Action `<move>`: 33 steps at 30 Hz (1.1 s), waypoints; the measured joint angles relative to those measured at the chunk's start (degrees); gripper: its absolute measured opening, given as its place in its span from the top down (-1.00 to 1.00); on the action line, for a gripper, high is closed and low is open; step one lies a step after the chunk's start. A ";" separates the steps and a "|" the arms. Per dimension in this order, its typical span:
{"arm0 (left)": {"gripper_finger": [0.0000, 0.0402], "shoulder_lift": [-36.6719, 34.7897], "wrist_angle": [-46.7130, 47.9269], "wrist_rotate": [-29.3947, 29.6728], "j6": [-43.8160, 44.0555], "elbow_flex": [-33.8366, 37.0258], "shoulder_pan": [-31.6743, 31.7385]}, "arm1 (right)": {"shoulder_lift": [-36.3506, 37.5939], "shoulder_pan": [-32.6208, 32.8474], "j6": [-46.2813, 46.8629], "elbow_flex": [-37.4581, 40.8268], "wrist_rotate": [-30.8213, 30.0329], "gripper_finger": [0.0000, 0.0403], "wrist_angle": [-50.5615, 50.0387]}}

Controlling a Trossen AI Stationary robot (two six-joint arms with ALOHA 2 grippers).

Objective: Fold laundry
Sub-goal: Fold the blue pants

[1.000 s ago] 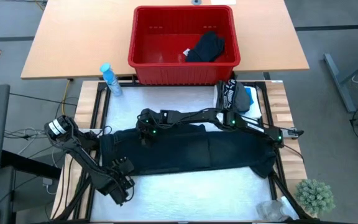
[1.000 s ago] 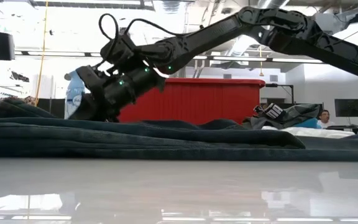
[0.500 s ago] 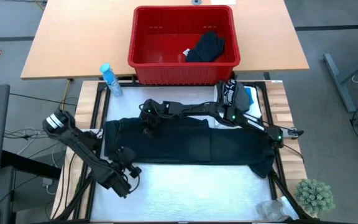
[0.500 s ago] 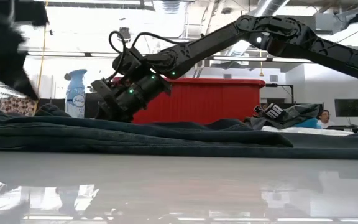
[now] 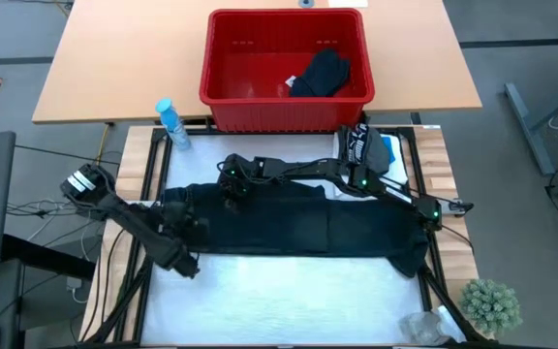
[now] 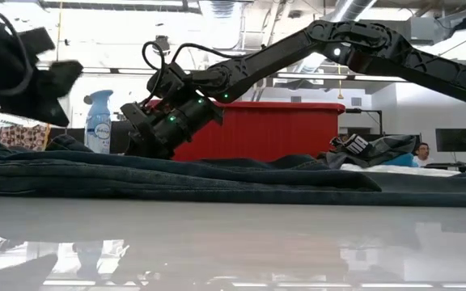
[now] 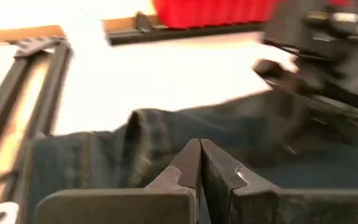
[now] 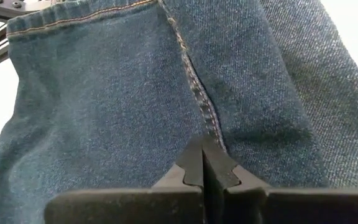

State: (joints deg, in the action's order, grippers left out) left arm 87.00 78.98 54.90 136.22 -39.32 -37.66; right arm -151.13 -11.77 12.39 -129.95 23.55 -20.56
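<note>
Dark denim trousers (image 5: 298,228) lie flat and lengthwise across the white table top; they also fill the right wrist view (image 8: 104,93). My right gripper (image 5: 231,186) reaches from the right to the trousers' far left part; it is shut, tips down on the cloth (image 6: 136,148). Shut too, my left gripper (image 5: 188,227) hovers over the trousers' left end and points at the cloth (image 7: 201,149). In the low view it hangs clear above them (image 6: 43,81). A black garment (image 5: 323,73) lies in the red basket. Folded garments (image 5: 366,150) sit at the back right. My right gripper rests its shut fingertips (image 8: 191,163) on the denim right beside a stitched seam (image 8: 199,106). It comes slanting down from the table's right. The trousers lie flat under it. Whether any cloth is caught between the tips I cannot tell.
The red basket (image 5: 211,58) stands on the wooden table beyond the far edge. A blue spray bottle (image 5: 170,124) is at the far left corner. A small plant (image 5: 492,305) and a clear plastic item (image 5: 424,328) sit at the near right. Bare white surface lies along the near edge.
My left gripper has swung from the near left corner toward the far edge, up to the trousers' left end, rolling as it went; it stayed shut. My right gripper first went toward the far edge, then kept still. The trousers have slid with it toward the far edge.
</note>
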 joint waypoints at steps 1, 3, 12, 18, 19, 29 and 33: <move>1.00 0.00 0.00 0.18 -0.10 0.86 1.38 | 0.00 0.00 0.02 0.00 0.15 0.92 -0.08; 1.00 0.23 -0.73 2.10 -0.58 1.86 4.11 | 0.00 0.04 0.43 0.00 0.26 0.92 -0.17; 1.00 0.76 -10.61 -0.24 -11.58 5.83 15.08 | 0.95 -0.02 2.57 0.15 0.96 0.92 -1.87; 1.00 0.76 -16.10 -1.59 -15.14 8.40 18.55 | 6.57 -0.29 1.26 0.26 0.70 0.91 -11.89; 1.00 0.76 -16.95 -2.12 -16.19 8.63 18.78 | 8.66 -0.49 0.23 0.26 0.65 0.91 -14.96; 1.00 0.72 -20.38 -7.31 -23.41 9.54 18.35 | 29.36 -0.96 -7.27 0.09 -31.16 0.89 -56.23; 1.00 0.72 -21.89 -10.61 -28.65 9.54 18.35 | 34.13 -1.86 -1.24 0.20 -35.55 0.86 -69.86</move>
State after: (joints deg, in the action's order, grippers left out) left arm 87.72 57.09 44.29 107.57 -29.78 -19.31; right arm -117.00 -13.63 11.15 -129.75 -11.99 -90.42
